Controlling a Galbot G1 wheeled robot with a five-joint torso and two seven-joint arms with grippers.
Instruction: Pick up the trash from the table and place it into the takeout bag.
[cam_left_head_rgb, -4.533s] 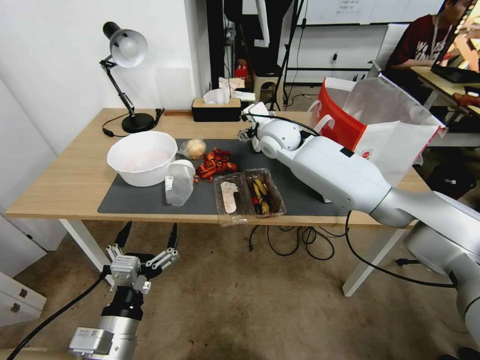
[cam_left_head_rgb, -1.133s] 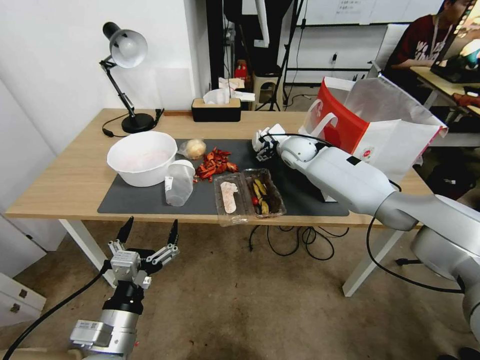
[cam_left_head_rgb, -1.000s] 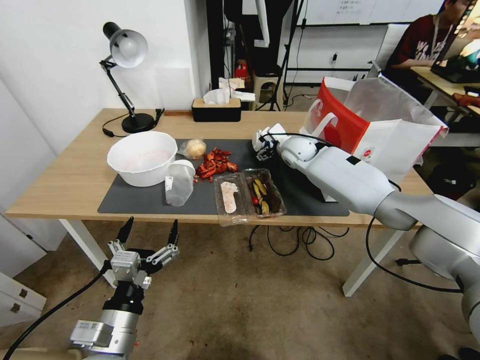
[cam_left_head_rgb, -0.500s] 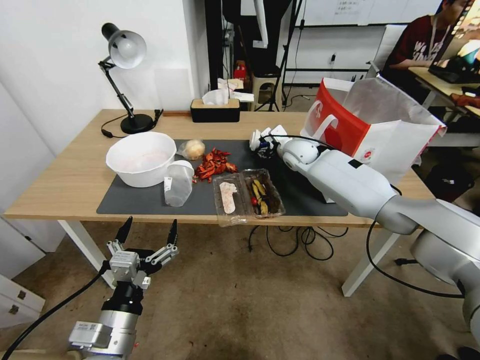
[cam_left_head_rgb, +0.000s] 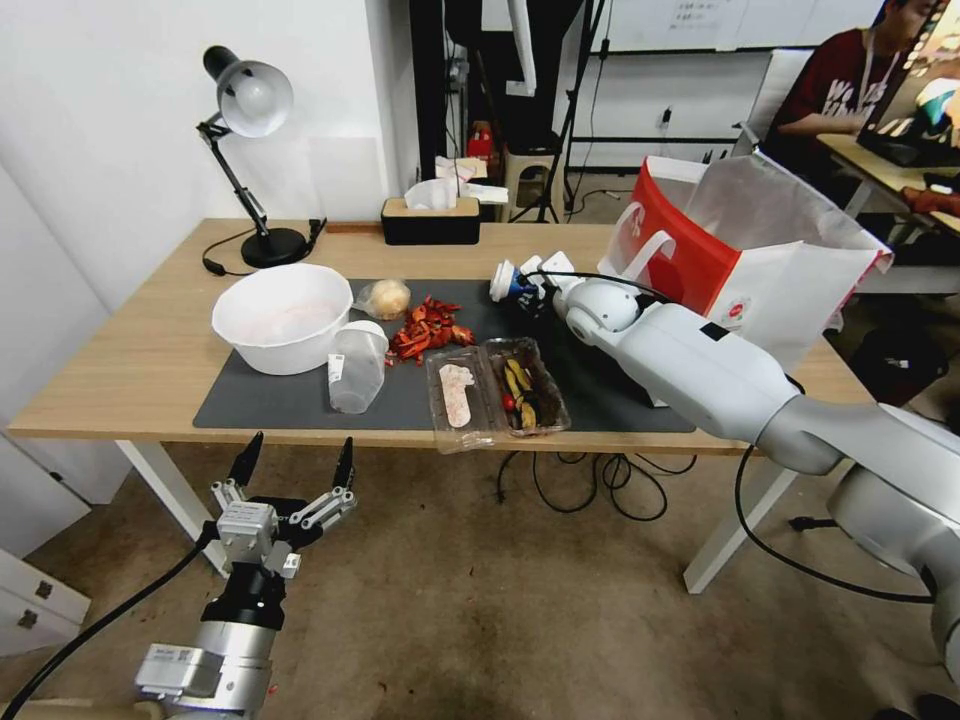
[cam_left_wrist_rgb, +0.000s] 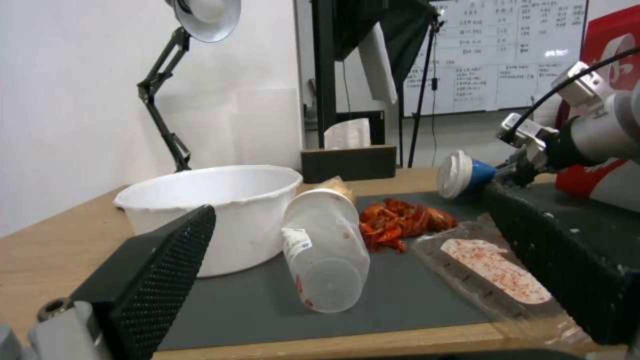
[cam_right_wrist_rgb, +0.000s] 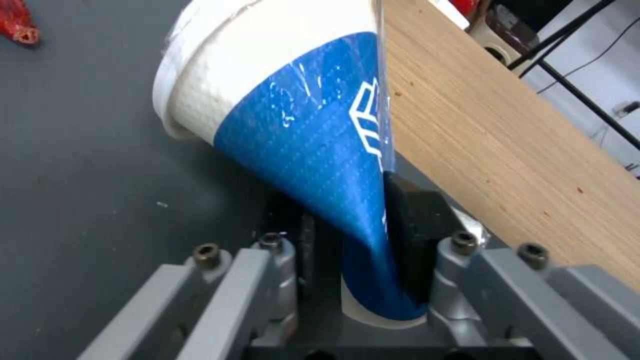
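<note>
My right gripper (cam_left_head_rgb: 528, 288) is shut on the base of the blue-and-white cup (cam_left_head_rgb: 505, 282), which lies tilted on the dark mat (cam_left_head_rgb: 260, 400), lid pointing away from the takeout bag (cam_left_head_rgb: 745, 255). The wrist view shows the cup (cam_right_wrist_rgb: 293, 120) squashed between the pads of the gripper (cam_right_wrist_rgb: 363, 250). More trash sits on the mat: a white bowl (cam_left_head_rgb: 283, 315), a clear plastic cup (cam_left_head_rgb: 357, 365) on its side, a wrapped ball (cam_left_head_rgb: 388, 297), red scraps (cam_left_head_rgb: 430, 327) and a clear tray (cam_left_head_rgb: 497, 388). My left gripper (cam_left_head_rgb: 295, 468) hangs open in front of the table (cam_left_head_rgb: 130, 370), higher than its top.
A desk lamp (cam_left_head_rgb: 248, 98) stands at the table's back left corner, with a black tissue box (cam_left_head_rgb: 430, 218) at the back middle. The white-and-red bag stands open on the table's right end. Cables (cam_left_head_rgb: 590, 485) lie on the floor under the table.
My right gripper came down near the bag, closed on the blue-and-white cup, and its white lid now shows. The left arm barely moved.
</note>
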